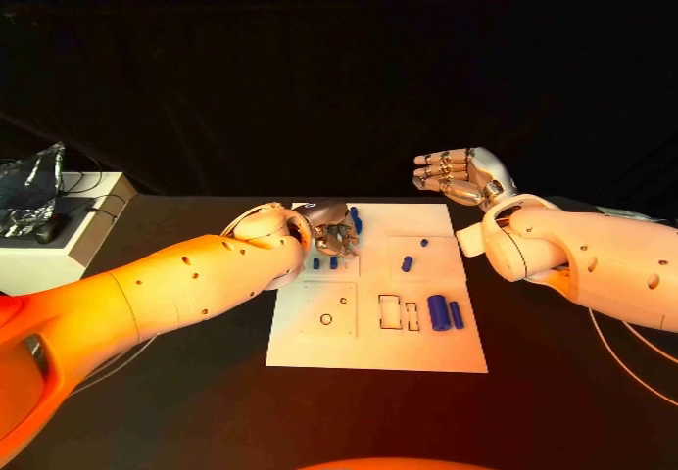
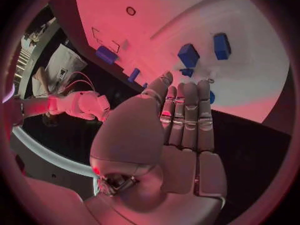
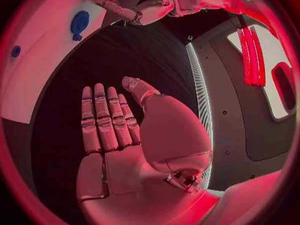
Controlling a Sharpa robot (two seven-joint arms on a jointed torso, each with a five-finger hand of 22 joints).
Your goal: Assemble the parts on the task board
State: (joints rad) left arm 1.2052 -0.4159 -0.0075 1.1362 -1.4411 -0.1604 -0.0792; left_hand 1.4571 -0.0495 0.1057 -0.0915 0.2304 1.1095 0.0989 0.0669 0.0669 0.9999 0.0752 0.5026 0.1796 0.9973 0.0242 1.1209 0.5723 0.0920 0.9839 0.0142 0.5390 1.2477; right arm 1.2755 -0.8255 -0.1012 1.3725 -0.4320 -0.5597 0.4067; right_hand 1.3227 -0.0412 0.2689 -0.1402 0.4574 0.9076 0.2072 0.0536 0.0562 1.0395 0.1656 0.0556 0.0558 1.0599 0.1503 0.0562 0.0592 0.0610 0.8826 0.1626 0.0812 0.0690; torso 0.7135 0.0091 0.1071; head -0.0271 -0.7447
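The white task board (image 1: 379,338) lies mid-table. My left hand (image 1: 328,233) hovers over its far left part, fingers pointing down beside two small blue parts (image 1: 333,261), holding nothing. In the left wrist view the fingers (image 2: 187,115) are straight and together above the board (image 2: 187,15), near two blue blocks (image 2: 188,52). More blue parts lie at the board's centre (image 1: 407,262) and right (image 1: 438,311). My right hand (image 1: 460,174) is raised beyond the far right corner, empty; its fingers (image 3: 103,120) are extended in the right wrist view, where the left hand (image 3: 137,5) shows over the board (image 3: 44,50).
Empty recesses mark the board: rectangular outlines (image 1: 389,311) and a round hole (image 1: 326,319). A white box (image 1: 64,245) with a crumpled silver bag (image 1: 31,186) stands at the table's far left. Cables trail along the table near both arms.
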